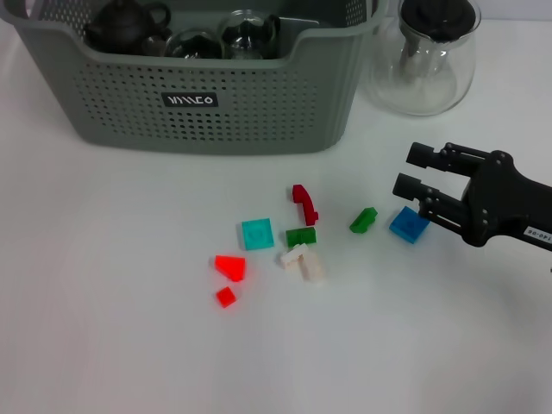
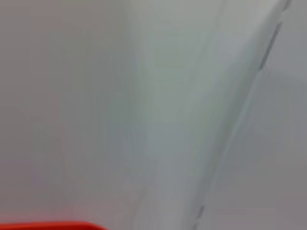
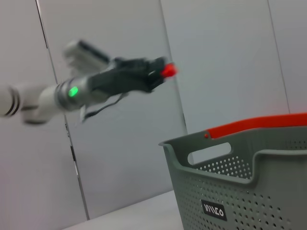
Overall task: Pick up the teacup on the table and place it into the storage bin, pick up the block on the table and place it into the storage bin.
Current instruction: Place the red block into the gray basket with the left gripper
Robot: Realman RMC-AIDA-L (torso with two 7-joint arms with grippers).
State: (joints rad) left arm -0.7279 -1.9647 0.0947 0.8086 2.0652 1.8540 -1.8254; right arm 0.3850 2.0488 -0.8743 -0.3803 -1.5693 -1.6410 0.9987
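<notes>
Over the white table (image 1: pixel 103 345), the right gripper (image 1: pixel 405 172) reaches in from the right with its 2 black fingers (image 1: pixel 427 156) spread apart and holding nothing, well above a blue block (image 1: pixel 408 224). Other blocks lie scattered nearby: a green one (image 1: pixel 363 220), a teal square (image 1: pixel 257 234), a dark red curved piece (image 1: pixel 303 202) and 2 red ones (image 1: pixel 230 266). The storage bin (image 1: pixel 224 116) stands at the table's far side, with a dark teapot (image 1: pixel 125 26) and glass cups (image 1: pixel 194 43) inside. A glass carafe (image 1: pixel 424 56) stands to its right. The right wrist view shows the left gripper (image 3: pixel 160 74) raised in the air, well apart from the bin; I cannot tell how far it is open.
</notes>
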